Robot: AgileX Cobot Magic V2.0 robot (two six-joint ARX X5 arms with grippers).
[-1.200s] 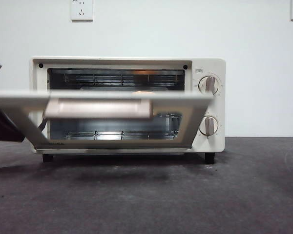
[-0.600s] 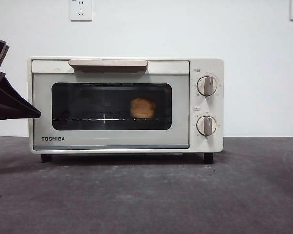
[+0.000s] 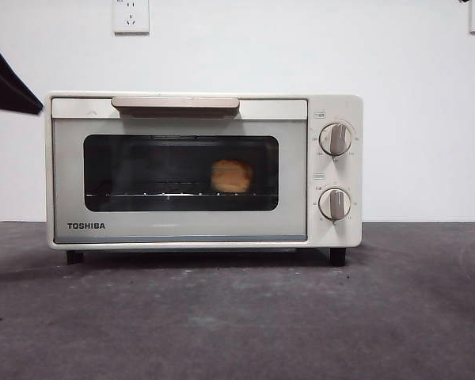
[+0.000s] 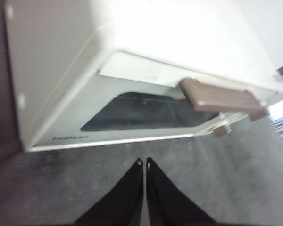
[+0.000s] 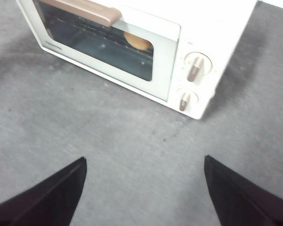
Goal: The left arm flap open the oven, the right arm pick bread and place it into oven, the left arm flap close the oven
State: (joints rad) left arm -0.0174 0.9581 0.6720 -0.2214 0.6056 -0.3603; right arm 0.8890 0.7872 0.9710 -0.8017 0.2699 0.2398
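The cream-white oven point(image 3: 204, 170) stands on the table with its glass door shut and the beige handle point(image 3: 176, 104) at the top. The golden bread point(image 3: 231, 176) lies on the wire rack inside, seen through the window; it also shows in the right wrist view point(image 5: 137, 41). My left gripper point(image 4: 144, 163) is shut and empty, up in front of the oven's left part point(image 4: 61, 61); its black finger point(image 3: 12, 87) shows at the top left of the front view. My right gripper point(image 5: 145, 162) is open wide and empty, well back from the oven point(image 5: 212, 28).
Two round knobs point(image 3: 336, 138) sit on the oven's right panel. The oven stands on a dark grey table point(image 3: 237, 317) before a white wall with a socket point(image 3: 131, 16).
The oven door swung up from half open to shut. The left arm then lifted from beside the oven's left side to the top left corner.
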